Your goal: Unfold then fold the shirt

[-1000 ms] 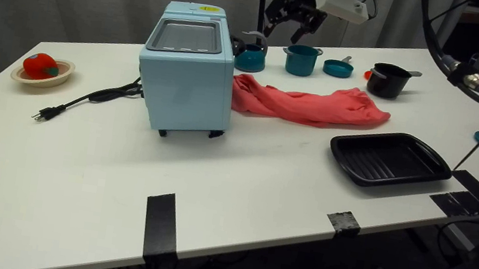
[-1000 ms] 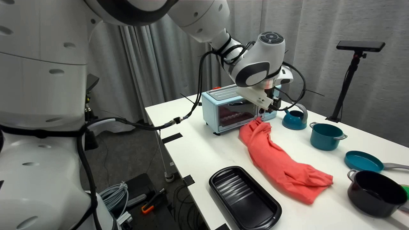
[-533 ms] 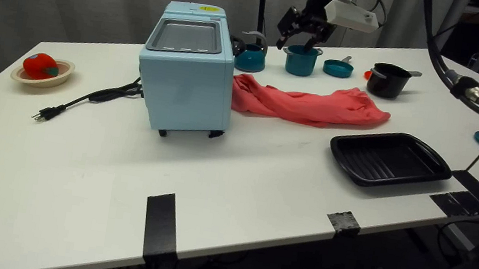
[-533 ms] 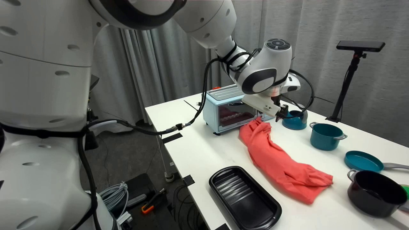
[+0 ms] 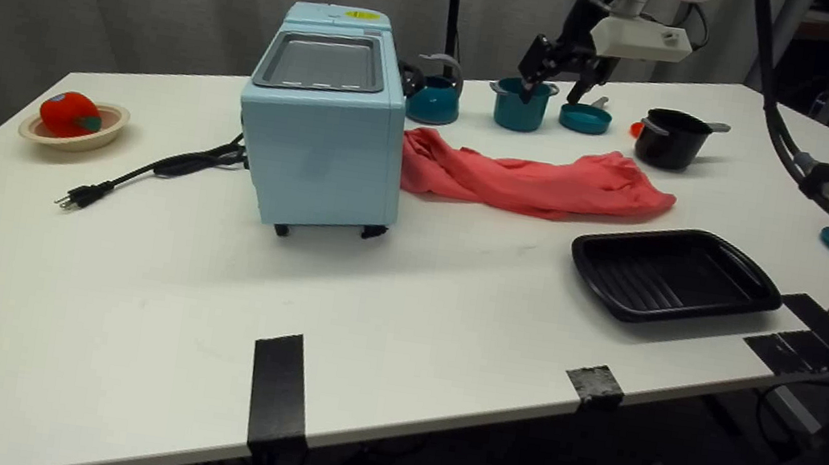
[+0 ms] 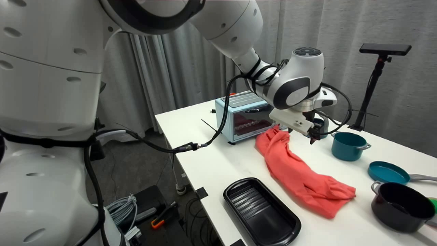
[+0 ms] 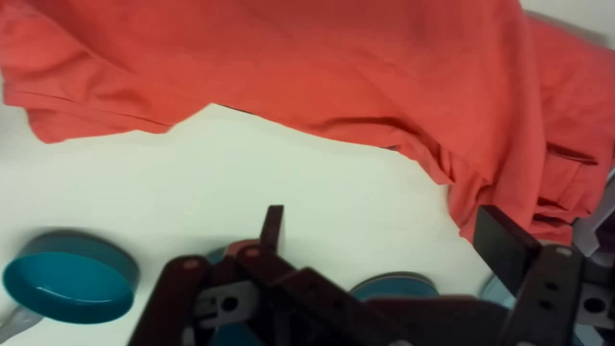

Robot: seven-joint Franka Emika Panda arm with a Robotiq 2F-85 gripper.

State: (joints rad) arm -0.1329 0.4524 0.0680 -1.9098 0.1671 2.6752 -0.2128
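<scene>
The coral-red shirt lies bunched in a long, creased strip on the white table; it shows in both exterior views (image 5: 542,187) (image 6: 300,174). One end lies in front of the toaster oven. In the wrist view the shirt (image 7: 307,72) fills the upper part, with a rumpled end at the right. My gripper (image 5: 552,96) is open and empty, raised above the table on the cookware side of the shirt; it also shows in an exterior view (image 6: 301,135). In the wrist view the gripper's fingers (image 7: 381,211) are wide apart over table, the right one overlapping the shirt's rumpled end in the picture.
A light-blue toaster oven (image 5: 320,154) stands at one shirt end. A teal kettle (image 5: 434,101), teal pot (image 6: 348,147), teal pan (image 6: 387,172) and black pot (image 6: 399,212) line the far side. A black baking tray (image 6: 263,212) lies on the near side.
My gripper has moved away from the toaster oven, along the shirt toward the pots, and lower. It stays open. The shirt has not moved.
</scene>
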